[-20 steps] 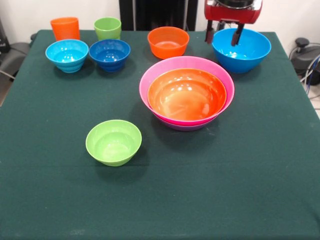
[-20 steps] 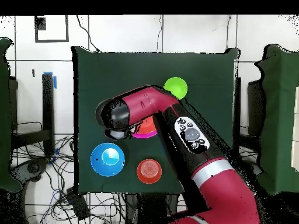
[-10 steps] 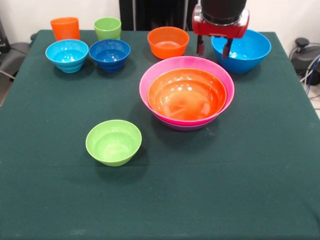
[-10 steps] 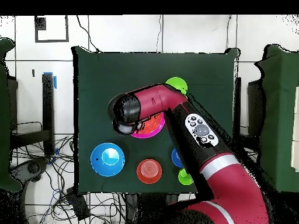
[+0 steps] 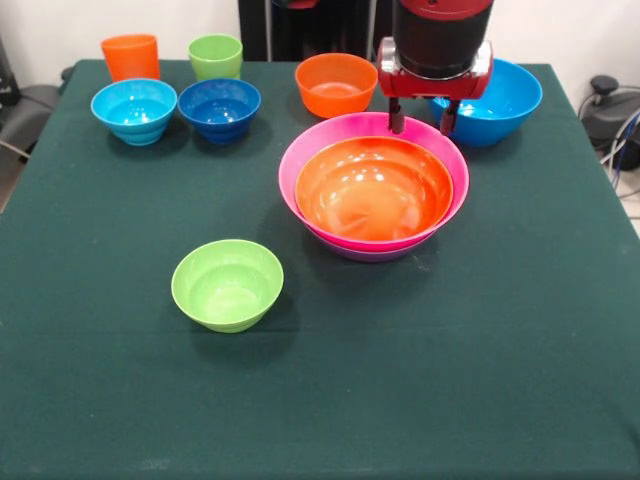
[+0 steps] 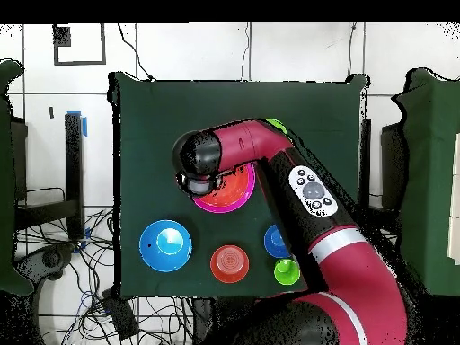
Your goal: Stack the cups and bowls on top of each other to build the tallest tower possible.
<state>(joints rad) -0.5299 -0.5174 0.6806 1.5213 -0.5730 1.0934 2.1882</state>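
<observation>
The tower (image 5: 300,165) stands mid-table: a pink bowl on a purple one (image 5: 370,254), with the wide orange bowl (image 5: 372,195) nested inside. My gripper (image 5: 421,122) hangs open and empty just over the tower's far rim. Its fingers (image 5: 396,118) straddle the pink edge. The big blue bowl (image 5: 505,100) sits right behind the gripper. A small lime-green bowl (image 5: 227,285) stands alone at the near left. In the overhead view the arm (image 6: 269,157) covers part of the tower (image 6: 235,193).
Along the far edge stand the orange cup (image 5: 130,56), the green cup (image 5: 215,56), a light-blue bowl (image 5: 134,110), a dark-blue bowl (image 5: 219,108) and a small orange bowl (image 5: 335,85). The green cloth's near half holds only the lime-green bowl.
The gripper has travelled from above the big blue bowl leftward and nearer, ending lower over the tower's far rim. It stayed open. No bowl or cup moved.
</observation>
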